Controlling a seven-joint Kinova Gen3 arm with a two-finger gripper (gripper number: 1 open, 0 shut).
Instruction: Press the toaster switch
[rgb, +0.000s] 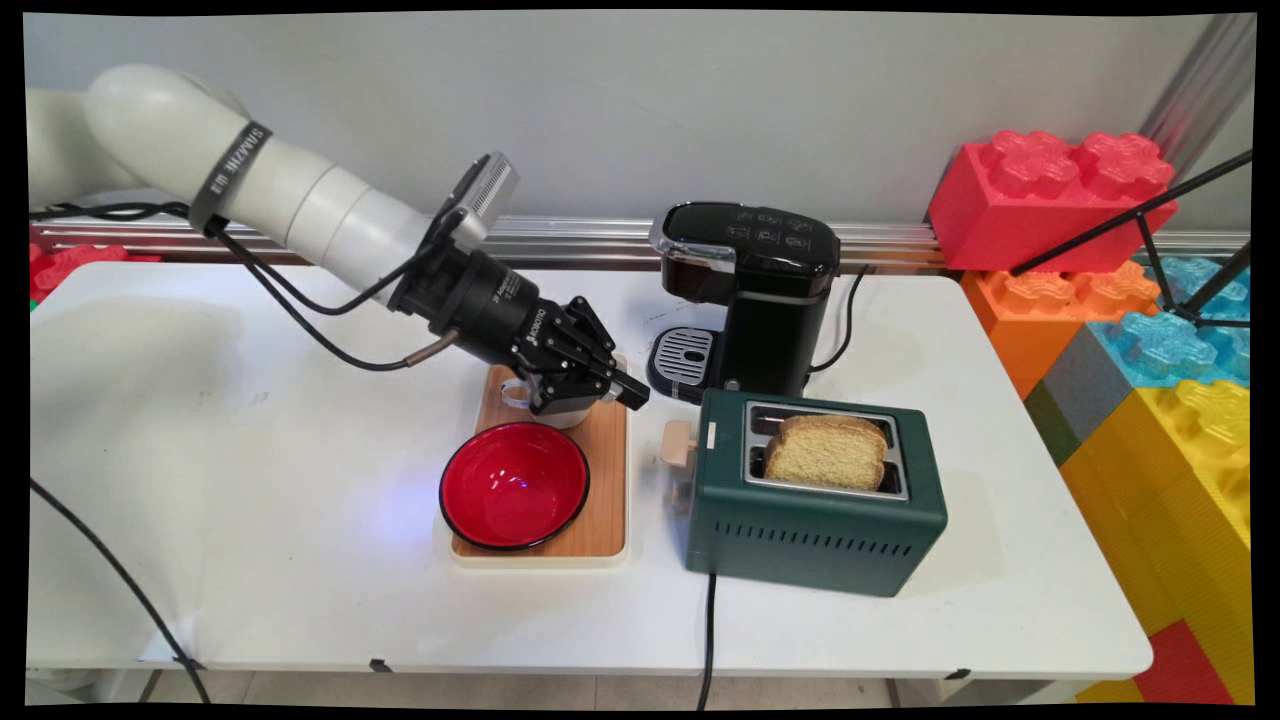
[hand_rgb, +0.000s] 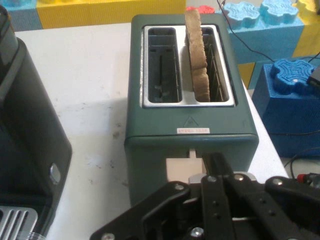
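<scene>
The black two-finger gripper (rgb: 622, 388) reaches in low from the left, tilted down toward the green two-slot toaster (rgb: 815, 505); its fingers look pressed together, their tip just short of the toaster's cream lever (rgb: 679, 443), though touch cannot be confirmed; in the hand view the fingertip (hand_rgb: 216, 162) sits right at that lever (hand_rgb: 176, 169), which juts from the toaster's (hand_rgb: 191, 107) end wall. The toaster is dark green with a steel top plate and a row of vent slits along its side; one slice of bread (rgb: 826, 450) stands upright in one slot, the other slot bare; a black cord runs from its front off the table's near edge. Under the gripper a white mug (rgb: 548, 403) stands on a wooden tray (rgb: 603, 490); a red bowl (rgb: 514, 484) sits on the tray's near half. A black pod coffee maker (rgb: 748, 296) stands just behind the toaster on the white table (rgb: 250, 500). Large toy building blocks (rgb: 1150, 350) are stacked at the right.
</scene>
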